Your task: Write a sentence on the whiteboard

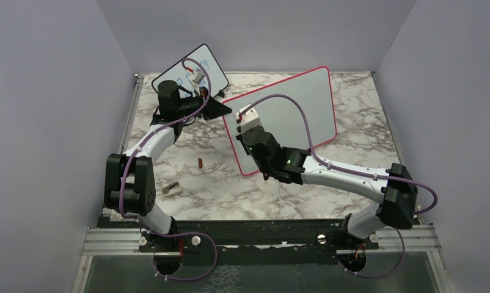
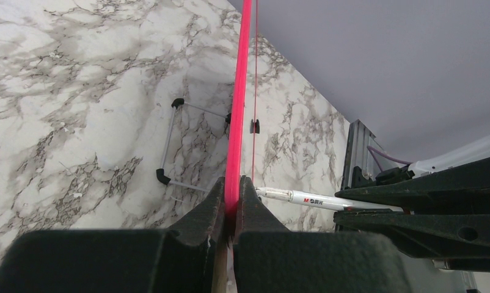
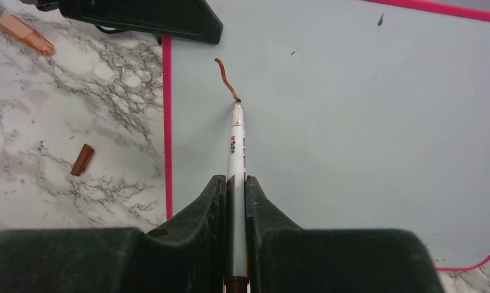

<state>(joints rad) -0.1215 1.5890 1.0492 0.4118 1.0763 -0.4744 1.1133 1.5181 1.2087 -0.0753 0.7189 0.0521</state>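
Note:
The whiteboard (image 1: 303,104) with its red-pink frame stands tilted on the marble table. My left gripper (image 1: 227,110) is shut on the board's left edge; in the left wrist view the pink frame (image 2: 239,91) runs up from between its fingertips (image 2: 232,186). My right gripper (image 3: 235,183) is shut on a white marker (image 3: 236,146). The marker's tip touches the board (image 3: 352,122) near its upper left corner. Of the sentence, only a short wavy brownish-red stroke (image 3: 225,76) shows, ending at the tip. From above, the right gripper (image 1: 245,122) hides that spot.
A smaller black-framed board (image 1: 200,70) with blue writing stands behind the left arm. A brown marker cap (image 3: 82,159) lies on the table left of the whiteboard, also seen from above (image 1: 200,162). An orange cap (image 3: 25,33) lies farther off. The board's wire feet (image 2: 169,146) rest behind it.

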